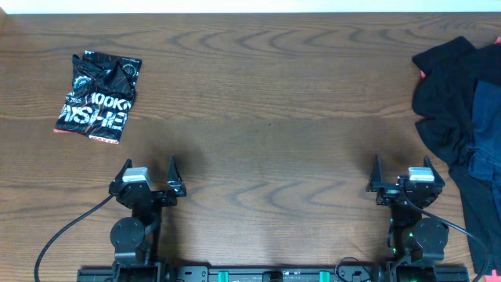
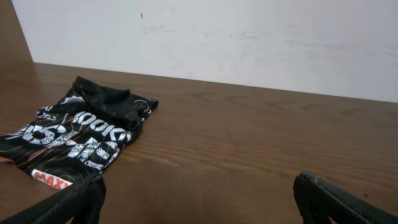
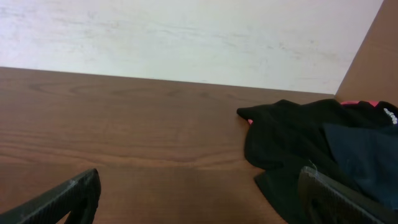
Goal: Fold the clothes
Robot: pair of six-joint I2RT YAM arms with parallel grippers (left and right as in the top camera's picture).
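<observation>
On the table point(image 1: 274, 117), folded jersey point(image 1: 98, 98), rumpled clothes point(image 1: 462, 110)

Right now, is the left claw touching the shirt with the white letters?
Apart. The overhead view shows a stretch of bare table between the open left gripper and the shirt, which lies farther back on the left.

left pincer point(image 1: 149, 165) agape, right pincer point(image 1: 402, 164) agape
</observation>
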